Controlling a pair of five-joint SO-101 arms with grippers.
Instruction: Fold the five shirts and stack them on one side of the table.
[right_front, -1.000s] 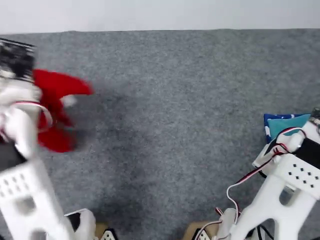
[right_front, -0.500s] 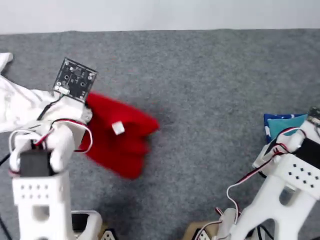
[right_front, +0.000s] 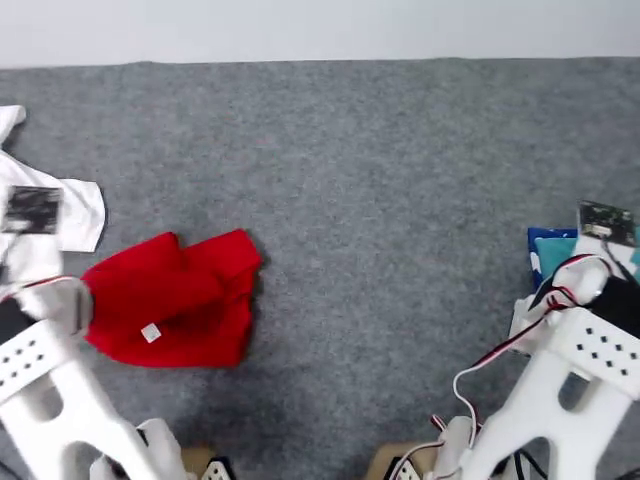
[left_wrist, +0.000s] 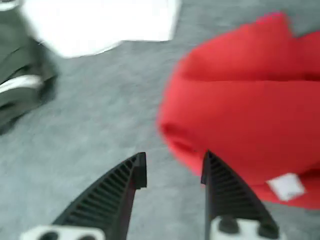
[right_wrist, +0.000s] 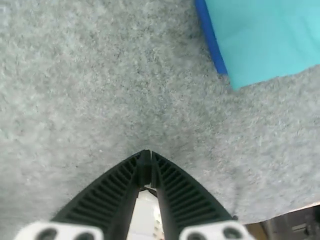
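Red shirt (right_front: 170, 300), lower left: white tag (right_front: 150, 333), print illegible. White shirt (right_front: 85, 215), cut off by left edge. Blue shirts (right_front: 547, 246), right edge, partly behind arm. Left claw (left_wrist: 174, 160) apart, empty; right claw (right_wrist: 145, 154) together.

Bunched shirt (right_front: 175, 300) lies on surface (right_front: 400, 200) just ahead of left gripper (left_wrist: 172, 167), not touching the fingers, which are above its edge (view's blurry). Flat shirt (right_front: 80, 210) farther ahead, apart from it. Folded stack (right_wrist: 265, 35) ahead of right gripper (right_wrist: 145, 156), off to one side.

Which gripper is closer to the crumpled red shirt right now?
Left. The left gripper, open, hangs right at the edge of the crumpled red shirt. The right gripper, shut, sits far off on the opposite side, beside the folded turquoise and blue shirts.
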